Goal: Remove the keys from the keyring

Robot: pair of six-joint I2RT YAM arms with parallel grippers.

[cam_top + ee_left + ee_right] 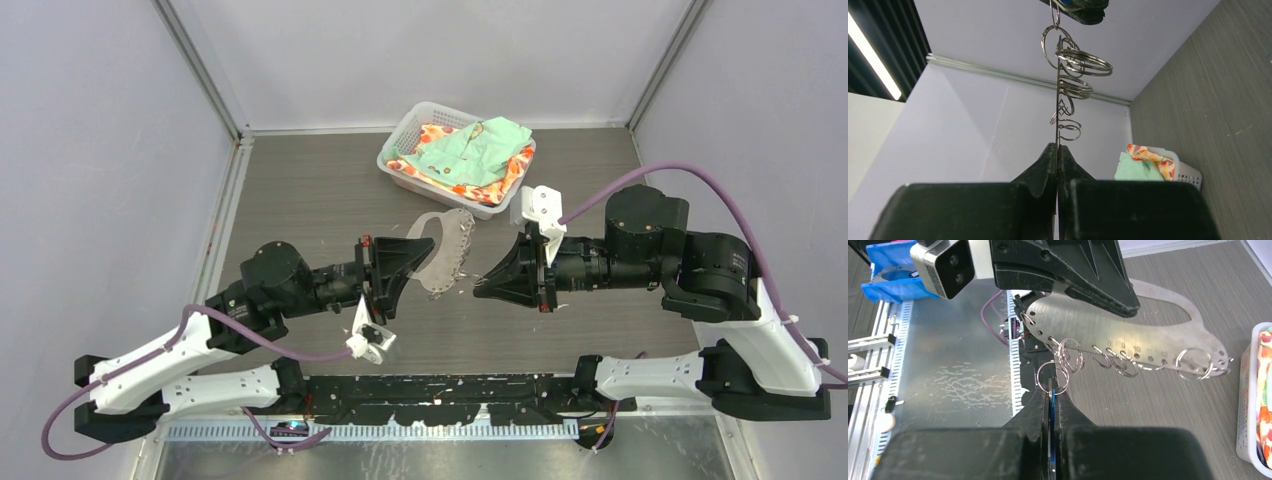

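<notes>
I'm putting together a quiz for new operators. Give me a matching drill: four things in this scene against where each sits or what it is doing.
Things:
1. left gripper
2. right gripper
3. keyring
4. basket

States:
A. at the table's far side, holding cloths
B. shut on the blue key
C. shut on the keyring's plain edge
D. spans the gap between both grippers

Pairs: 1-C, 2-B, 3-D, 4-A

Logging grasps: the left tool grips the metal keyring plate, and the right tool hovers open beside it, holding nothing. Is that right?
Not quite. The right tool is shut on the blue-headed key, which is hooked to the keyring plate; the right wrist view shows it. The left tool does grip the plate.
</notes>
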